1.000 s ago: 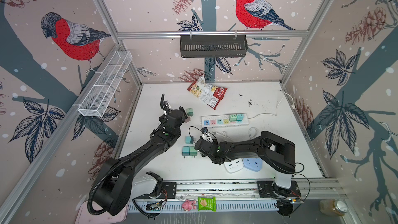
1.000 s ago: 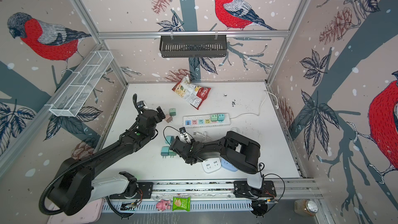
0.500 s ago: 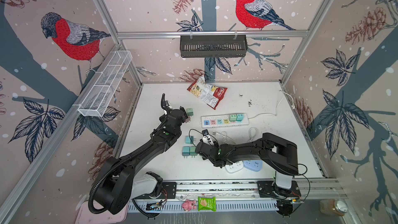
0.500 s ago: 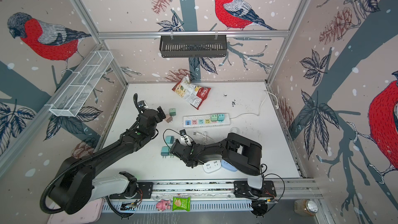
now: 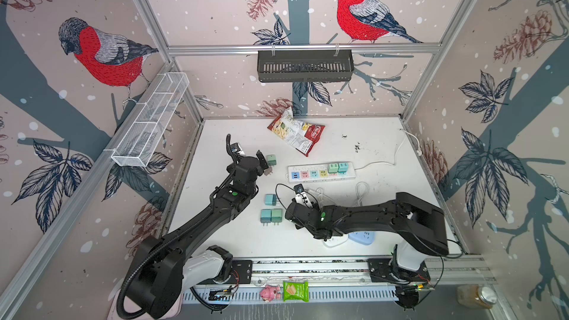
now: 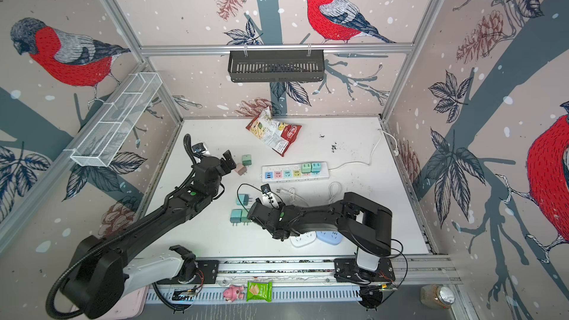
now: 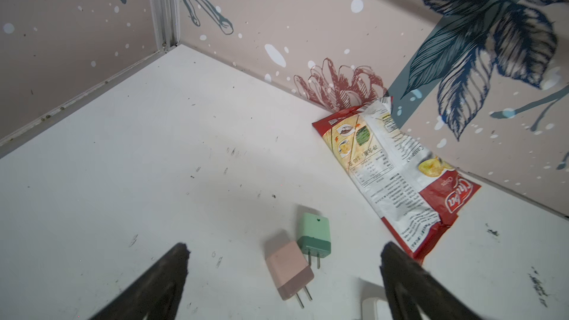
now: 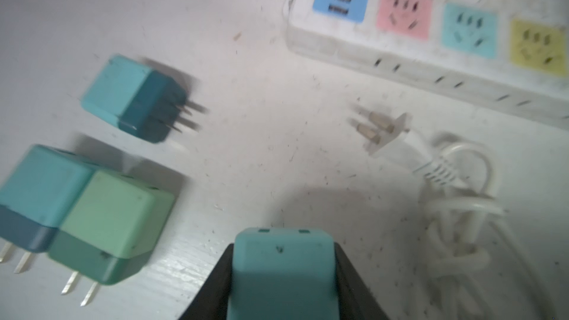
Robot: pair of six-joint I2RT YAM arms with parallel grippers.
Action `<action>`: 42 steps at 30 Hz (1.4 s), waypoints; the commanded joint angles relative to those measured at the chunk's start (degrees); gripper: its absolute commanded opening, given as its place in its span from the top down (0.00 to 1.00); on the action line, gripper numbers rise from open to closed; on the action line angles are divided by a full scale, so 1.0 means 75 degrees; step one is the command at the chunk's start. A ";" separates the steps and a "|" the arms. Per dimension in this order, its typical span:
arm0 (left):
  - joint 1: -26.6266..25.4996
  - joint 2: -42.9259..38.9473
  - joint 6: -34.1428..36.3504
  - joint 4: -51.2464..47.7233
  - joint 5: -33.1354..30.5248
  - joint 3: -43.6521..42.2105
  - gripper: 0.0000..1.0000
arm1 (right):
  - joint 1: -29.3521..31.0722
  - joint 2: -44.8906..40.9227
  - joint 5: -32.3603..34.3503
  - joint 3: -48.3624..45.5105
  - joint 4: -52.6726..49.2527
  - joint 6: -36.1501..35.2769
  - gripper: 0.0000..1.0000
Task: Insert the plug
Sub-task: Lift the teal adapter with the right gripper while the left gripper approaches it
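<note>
Teal plug point(image 8: 281, 275): boxy, matte plastic, rounded edges, tiny dark mark on top face; prongs hidden. Pinched between black jaws of right gripper point(image 8: 283, 253), in front of power strip point(image 8: 338, 47), apart from it. Strip: long, white, square socket faces in blue, pink, teal, yellow. Near gripper, three loose two-tone cube plugs point(image 8: 114, 220), flat metal prongs. Left gripper point(image 7: 284, 252): jaws spread wide above pink plug point(image 7: 289, 269) and green plug point(image 7: 315, 235) on scuffed white table point(image 7: 154, 164).

The white power strip point(image 8: 338, 47) has blue, pink, teal and yellow panels. The teal plug point(image 8: 281, 275) bears a dark mark; the pink plug point(image 7: 289, 267) and green plug point(image 7: 314, 237) darken toward their prongs.
</note>
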 commanded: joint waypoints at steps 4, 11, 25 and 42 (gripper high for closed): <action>-0.0598 -0.1310 0.0958 0.1246 0.0346 -0.0787 0.03 | -0.0302 -0.1714 0.1027 -0.0643 0.1063 -0.1420 0.83; -0.0992 -0.1786 0.1267 0.1482 0.0404 -0.0923 0.05 | -0.0487 -0.3511 0.1849 -0.1293 0.2958 -0.3601 0.85; -0.2168 -0.1926 0.2019 0.0945 0.0679 -0.0076 0.21 | -0.1976 -0.6740 0.0554 -0.5732 0.7963 -0.6328 0.96; -0.3594 -0.0214 0.4614 0.1492 0.3894 0.0700 0.19 | -0.2907 -0.2892 -0.1951 -0.6886 1.2662 -0.9120 0.99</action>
